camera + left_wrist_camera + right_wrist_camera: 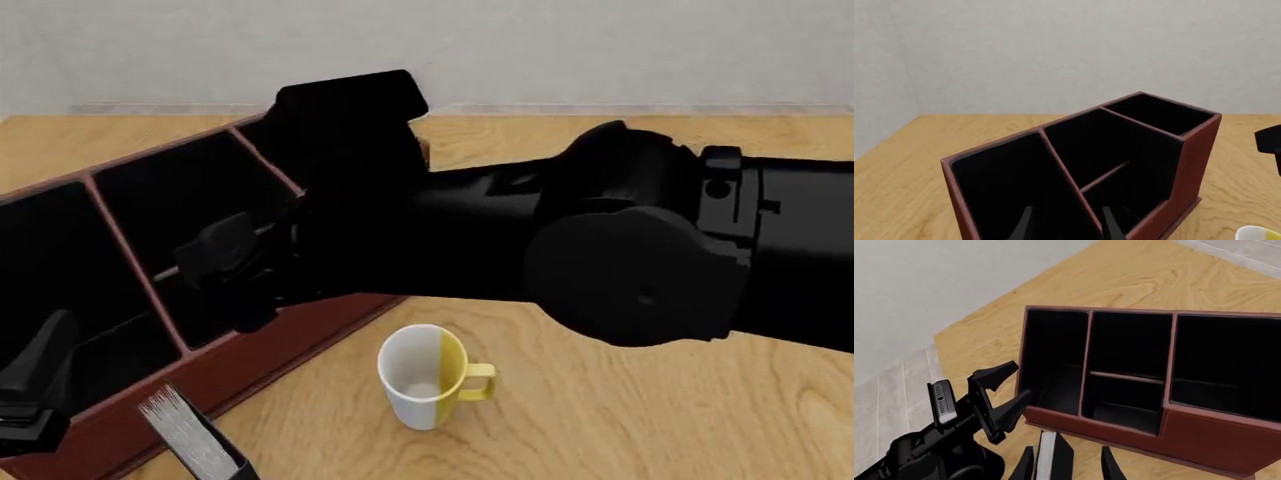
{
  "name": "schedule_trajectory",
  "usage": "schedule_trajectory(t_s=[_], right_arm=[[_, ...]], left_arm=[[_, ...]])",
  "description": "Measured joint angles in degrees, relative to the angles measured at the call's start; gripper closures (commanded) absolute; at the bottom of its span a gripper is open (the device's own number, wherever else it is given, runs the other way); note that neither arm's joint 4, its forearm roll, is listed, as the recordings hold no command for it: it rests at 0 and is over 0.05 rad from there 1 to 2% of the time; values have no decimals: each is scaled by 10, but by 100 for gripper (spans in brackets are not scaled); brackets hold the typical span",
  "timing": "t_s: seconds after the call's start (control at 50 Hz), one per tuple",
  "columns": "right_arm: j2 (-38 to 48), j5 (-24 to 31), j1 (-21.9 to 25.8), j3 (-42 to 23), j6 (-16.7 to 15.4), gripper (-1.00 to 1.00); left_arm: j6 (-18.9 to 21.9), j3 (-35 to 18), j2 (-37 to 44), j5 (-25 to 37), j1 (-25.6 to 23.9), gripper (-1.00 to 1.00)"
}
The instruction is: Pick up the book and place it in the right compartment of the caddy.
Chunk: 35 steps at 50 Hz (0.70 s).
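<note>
The reddish-brown caddy (pixel 287 335) stands at the table's left, angled, and my right arm crosses above it. Its right compartment (pixel 1227 360) is the narrow end section (pixel 1157 112) with the tall front wall, and its inside is black. The thin black book (pixel 200 440) stands close to the caddy's front left corner, speckled page edge up. In the right wrist view the book (pixel 1045 455) shows between the spread fingers of my right gripper (pixel 1067 449), which is open; contact cannot be told. My left gripper (pixel 40 385) hangs open and empty over the caddy's left end (pixel 1067 209).
A white-and-yellow mug (pixel 434 375) stands upright on the wooden table just in front of the caddy. The bulky right arm (pixel 641 260) fills the middle and right of the front view. A pale wall runs along the table's far edge.
</note>
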Motion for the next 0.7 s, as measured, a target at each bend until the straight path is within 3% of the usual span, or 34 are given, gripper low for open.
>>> schedule_trajectory(t_s=[0.7], right_arm=[[79,-5,29,-33,31,-100]], left_arm=[[0,0,0,0,0,-100]])
